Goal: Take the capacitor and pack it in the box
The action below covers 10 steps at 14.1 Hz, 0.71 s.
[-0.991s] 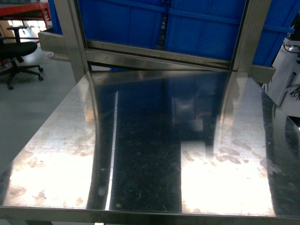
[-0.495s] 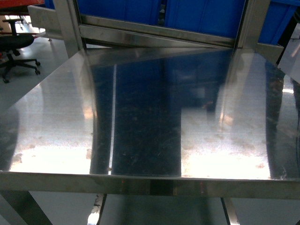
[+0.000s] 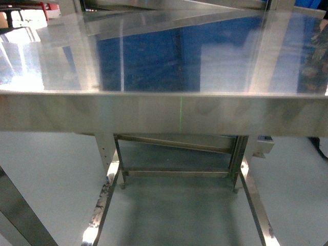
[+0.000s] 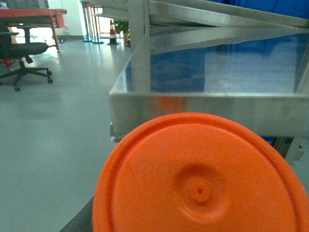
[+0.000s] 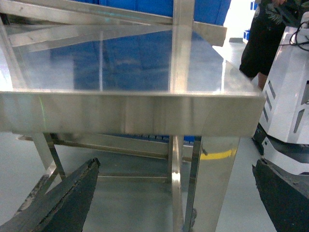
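The capacitor fills the bottom of the left wrist view: I see its round orange end face, with a small dimple, very close to the camera. It hangs above the floor in front of the steel table, so my left gripper holds it. The gripper's fingers are hidden behind it except for a dark sliver. In the right wrist view my right gripper is open, its dark fingers far apart and nothing between them. The box is out of view. Neither gripper shows in the head view.
A steel table stands just ahead, its front edge level with both wrist cameras, with legs and crossbars below. A black office chair is on the floor at left. A white machine and a person in black stand at right.
The head view has dropped: the tabletop filled the frame before, and now its front edge sits high with the legs and floor showing below.
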Available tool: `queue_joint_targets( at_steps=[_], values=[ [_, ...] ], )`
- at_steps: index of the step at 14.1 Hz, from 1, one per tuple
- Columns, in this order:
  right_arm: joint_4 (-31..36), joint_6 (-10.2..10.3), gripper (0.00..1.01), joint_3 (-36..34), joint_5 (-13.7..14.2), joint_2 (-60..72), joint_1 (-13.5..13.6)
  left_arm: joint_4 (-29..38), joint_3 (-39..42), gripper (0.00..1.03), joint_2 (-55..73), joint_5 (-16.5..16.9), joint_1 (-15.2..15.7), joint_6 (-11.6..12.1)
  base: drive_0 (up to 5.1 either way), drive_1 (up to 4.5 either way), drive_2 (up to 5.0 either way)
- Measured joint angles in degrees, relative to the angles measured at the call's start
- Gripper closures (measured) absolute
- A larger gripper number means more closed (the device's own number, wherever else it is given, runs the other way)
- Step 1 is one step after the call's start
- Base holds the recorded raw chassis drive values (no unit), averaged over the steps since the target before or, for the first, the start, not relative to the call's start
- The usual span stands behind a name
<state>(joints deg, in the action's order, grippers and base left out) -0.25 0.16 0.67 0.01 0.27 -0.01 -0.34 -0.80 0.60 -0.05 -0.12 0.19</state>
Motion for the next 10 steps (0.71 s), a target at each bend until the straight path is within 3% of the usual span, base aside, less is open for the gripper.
queue_joint_targets(
  at_steps=[10],
  values=[
    [-0.13, -0.02, 0.03, 0.0, -0.02, 0.0, 0.0, -0.11, 0.0, 0.6, 0.0, 0.04, 0.0, 0.0, 0.0, 0.0, 0.0]
  ],
)
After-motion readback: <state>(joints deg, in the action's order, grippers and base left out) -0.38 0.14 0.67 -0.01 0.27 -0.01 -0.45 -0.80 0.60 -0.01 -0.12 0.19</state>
